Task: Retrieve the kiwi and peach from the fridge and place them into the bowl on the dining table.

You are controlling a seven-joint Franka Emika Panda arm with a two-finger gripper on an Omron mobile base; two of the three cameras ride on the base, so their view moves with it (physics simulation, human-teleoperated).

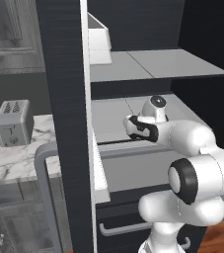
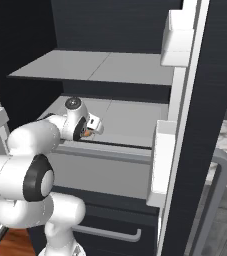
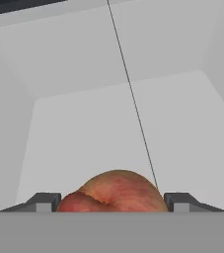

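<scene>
Fridge [image 1: 64, 99]: black, doors swung wide, grey shelves inside, drawers below with a grey bar handle [image 2: 105, 232].

Upper shelf [image 1: 158, 64]: grey, bare on its visible part.

Lower shelf [image 2: 125, 122]: grey, with a thin dark seam running front to back; the arm [image 1: 192, 148] reaches in over it from the front.

Peach [image 3: 114, 191]: orange-red with yellowish patches, resting on the lower shelf near its front edge. In the hand view it sits low and centred, between the two fingertips [image 3: 44, 201]. In the right base view a small orange patch of it shows just under the hand.

Jaws [image 3: 112, 202]: spread wide, one tip on each side of the peach and close to it; whether the tips touch the fruit cannot be told.

Door bins [image 2: 177, 40]: white, fixed on the inner faces of both doors.

Toaster [image 1: 14, 122]: grey, standing on a marble bench [image 1: 15, 158] left of the fridge, well apart from the arm.

Floor [image 1: 219, 239]: reddish wood, seen by the robot's base.
</scene>
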